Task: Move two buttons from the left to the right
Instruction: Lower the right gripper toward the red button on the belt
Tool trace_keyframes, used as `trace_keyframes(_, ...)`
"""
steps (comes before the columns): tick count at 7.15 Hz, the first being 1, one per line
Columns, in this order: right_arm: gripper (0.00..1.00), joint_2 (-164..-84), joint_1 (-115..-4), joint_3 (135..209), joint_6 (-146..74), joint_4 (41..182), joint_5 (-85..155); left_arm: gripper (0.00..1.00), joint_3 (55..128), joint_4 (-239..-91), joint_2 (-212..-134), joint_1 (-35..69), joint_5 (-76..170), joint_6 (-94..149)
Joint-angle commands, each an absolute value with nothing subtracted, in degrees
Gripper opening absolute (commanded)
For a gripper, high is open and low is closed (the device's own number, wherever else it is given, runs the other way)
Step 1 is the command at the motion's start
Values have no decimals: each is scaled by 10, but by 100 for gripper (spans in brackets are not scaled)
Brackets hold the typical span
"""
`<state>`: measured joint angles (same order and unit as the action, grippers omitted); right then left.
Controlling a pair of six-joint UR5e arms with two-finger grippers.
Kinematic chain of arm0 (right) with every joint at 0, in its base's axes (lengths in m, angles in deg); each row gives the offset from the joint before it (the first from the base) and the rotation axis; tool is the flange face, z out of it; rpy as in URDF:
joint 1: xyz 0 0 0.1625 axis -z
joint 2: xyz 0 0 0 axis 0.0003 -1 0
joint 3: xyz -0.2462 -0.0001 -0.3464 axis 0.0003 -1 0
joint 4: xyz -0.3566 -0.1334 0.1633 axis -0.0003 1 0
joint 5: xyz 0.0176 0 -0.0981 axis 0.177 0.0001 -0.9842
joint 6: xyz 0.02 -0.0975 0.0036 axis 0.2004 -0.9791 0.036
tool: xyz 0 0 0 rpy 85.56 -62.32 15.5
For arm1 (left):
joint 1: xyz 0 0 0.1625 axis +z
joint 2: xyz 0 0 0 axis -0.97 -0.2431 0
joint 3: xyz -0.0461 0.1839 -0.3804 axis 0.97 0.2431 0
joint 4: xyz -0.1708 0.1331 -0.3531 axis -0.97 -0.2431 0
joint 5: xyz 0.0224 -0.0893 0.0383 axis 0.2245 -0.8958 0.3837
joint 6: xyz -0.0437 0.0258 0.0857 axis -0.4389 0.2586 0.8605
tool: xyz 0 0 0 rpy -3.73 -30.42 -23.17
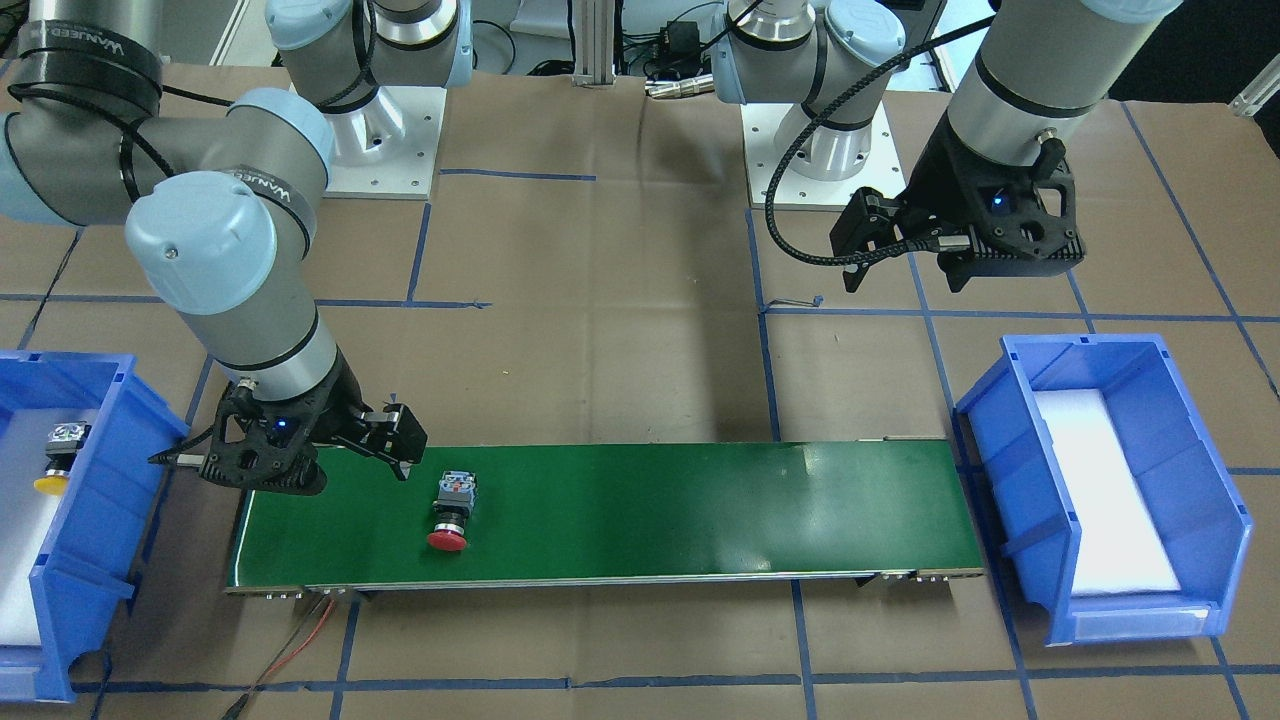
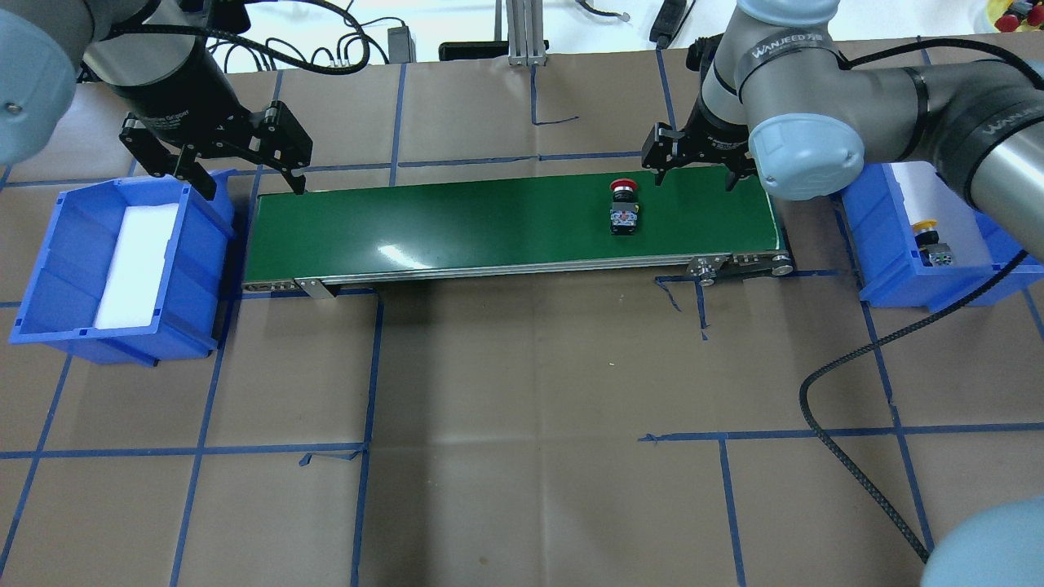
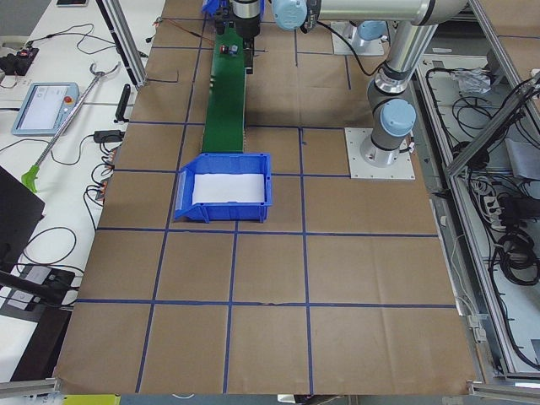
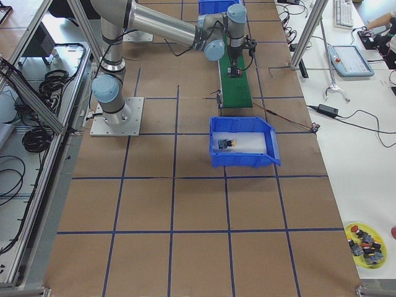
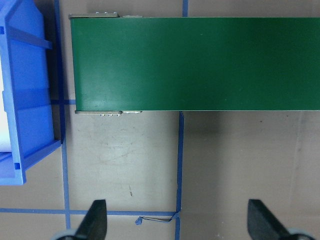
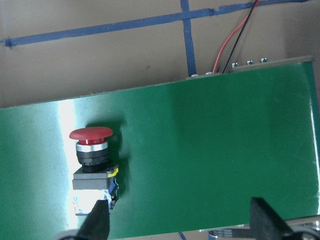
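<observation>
The red button lies on its side on the green conveyor belt, near the belt's right end. In the right wrist view the red button lies just ahead of one finger. My right gripper is open and empty over the belt's far edge, just right of the red button. The yellow button lies in the blue bin at the right. My left gripper is open and empty above the belt's left end; the left wrist view shows only belt, paper and part of a blue bin below it.
A second blue bin with a white foam liner stands at the belt's left end, below my left arm. Brown paper with blue tape lines covers the table. A black cable loops over the front right. Red and black wires leave the belt's right end.
</observation>
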<state>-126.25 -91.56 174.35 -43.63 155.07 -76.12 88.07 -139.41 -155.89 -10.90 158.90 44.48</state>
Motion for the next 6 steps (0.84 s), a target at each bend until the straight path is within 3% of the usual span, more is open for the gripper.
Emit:
trace_keyframes(1, 99, -1245, -916, 1742, -436, 1566, -760, 100, 881, -1394, -1559, -109, 1589, 445)
trace_keyframes(6, 99, -1207, -915, 1742, -435, 1606, -724, 100, 881, -1394, -1559, -109, 1589, 445)
